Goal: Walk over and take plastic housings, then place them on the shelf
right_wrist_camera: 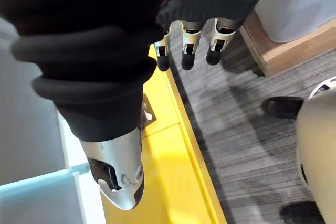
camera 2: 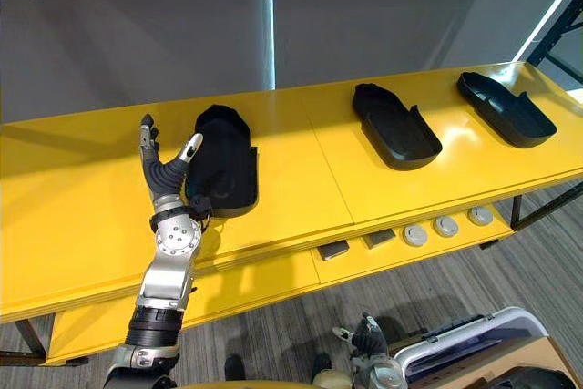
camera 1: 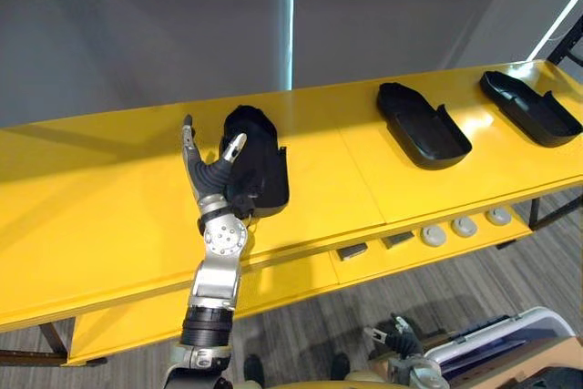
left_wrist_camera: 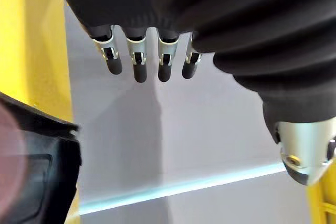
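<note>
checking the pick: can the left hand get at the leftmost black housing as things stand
Probably yes: the left hand is open right beside the leftmost housing on the yellow shelf, with nothing between them.

We see the left hand (camera 1: 211, 170), silver fingers (left_wrist_camera: 137, 59) tipped in dark under a dark ribbed cover (left_wrist_camera: 252, 30), on a silver-grey forearm (camera 1: 217, 284) with a round screw-ringed wrist disc (camera 1: 224, 240) and a black ribbed collar (camera 1: 206, 323). The right hand (right_wrist_camera: 105, 45) looks alike, with a rounded silver thumb (right_wrist_camera: 118, 174).
</note>
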Motion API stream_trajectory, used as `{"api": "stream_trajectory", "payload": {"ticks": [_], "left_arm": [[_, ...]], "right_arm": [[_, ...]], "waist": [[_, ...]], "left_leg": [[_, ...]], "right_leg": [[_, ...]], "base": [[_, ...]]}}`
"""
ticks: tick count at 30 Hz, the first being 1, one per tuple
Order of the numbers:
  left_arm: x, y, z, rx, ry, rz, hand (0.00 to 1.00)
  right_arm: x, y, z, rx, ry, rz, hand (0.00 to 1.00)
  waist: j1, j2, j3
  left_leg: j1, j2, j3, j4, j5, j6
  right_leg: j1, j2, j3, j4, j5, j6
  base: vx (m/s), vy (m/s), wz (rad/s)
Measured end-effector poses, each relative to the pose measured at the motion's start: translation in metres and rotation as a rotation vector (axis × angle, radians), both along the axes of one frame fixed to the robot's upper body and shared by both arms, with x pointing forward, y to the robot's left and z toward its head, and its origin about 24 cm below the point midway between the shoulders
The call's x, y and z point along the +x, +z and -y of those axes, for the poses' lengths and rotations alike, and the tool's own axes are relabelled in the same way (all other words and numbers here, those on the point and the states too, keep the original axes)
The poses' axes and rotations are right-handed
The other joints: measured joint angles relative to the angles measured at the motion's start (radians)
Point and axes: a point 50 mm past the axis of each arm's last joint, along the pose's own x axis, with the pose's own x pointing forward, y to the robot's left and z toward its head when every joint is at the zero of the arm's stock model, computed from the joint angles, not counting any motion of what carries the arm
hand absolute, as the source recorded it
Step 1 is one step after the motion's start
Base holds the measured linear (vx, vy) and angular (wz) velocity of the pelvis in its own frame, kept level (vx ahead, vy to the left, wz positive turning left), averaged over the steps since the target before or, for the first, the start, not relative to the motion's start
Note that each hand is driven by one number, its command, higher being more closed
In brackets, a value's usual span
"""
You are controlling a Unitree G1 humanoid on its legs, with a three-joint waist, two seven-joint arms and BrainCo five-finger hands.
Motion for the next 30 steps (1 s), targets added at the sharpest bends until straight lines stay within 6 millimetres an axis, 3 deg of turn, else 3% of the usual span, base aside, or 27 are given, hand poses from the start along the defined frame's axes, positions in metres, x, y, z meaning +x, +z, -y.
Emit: {"api": "stream_trajectory", "payload": {"ticks": [4, 12, 20, 30], "left_arm": [[-0.026, -0.009, 0.001, 0.102, -0.047, -0.009, 1.0], [-0.063, -0.055, -0.014, 0.307, -0.094, -0.227, 1.0], [-0.071, -0.087, -0.016, 0.351, -0.131, -0.376, 1.0], [-0.058, -0.093, 0.005, 0.414, -0.22, -0.377, 1.0]], "right_arm": [[-0.003, -0.001, 0.001, 0.001, -0.008, 0.003, 0.0], [-0.004, -0.002, 0.0, 0.003, -0.009, 0.005, 0.0], [-0.002, -0.002, -0.009, 0.015, 0.03, 0.007, 0.0], [0.001, -0.001, -0.011, 0.016, 0.03, 0.013, 0.0]], "waist": [[0.001, -0.006, -0.004], [0.021, -0.006, -0.004], [0.033, -0.006, -0.004], [0.028, -0.004, -0.004]], "left_leg": [[-0.003, 0.0, -0.002, 0.0, 0.0, 0.0], [-0.001, -0.003, -0.008, 0.0, 0.0, 0.0], [-0.004, -0.003, -0.021, 0.0, 0.0, 0.0], [-0.013, -0.005, -0.02, 0.0, -0.001, -0.001]], "right_leg": [[-0.004, 0.0, 0.0, 0.005, -0.002, 0.001], [-0.003, 0.002, -0.011, 0.011, -0.012, -0.006], [0.003, 0.0, -0.025, 0.01, -0.026, 0.004], [0.003, 0.003, -0.032, -0.005, -0.024, 0.003]], "base": [[0.0, 0.0, 0.0], [-0.01, -0.001, 0.02], [0.0, -0.001, 0.05], [0.04, -0.004, 0.01]]}}
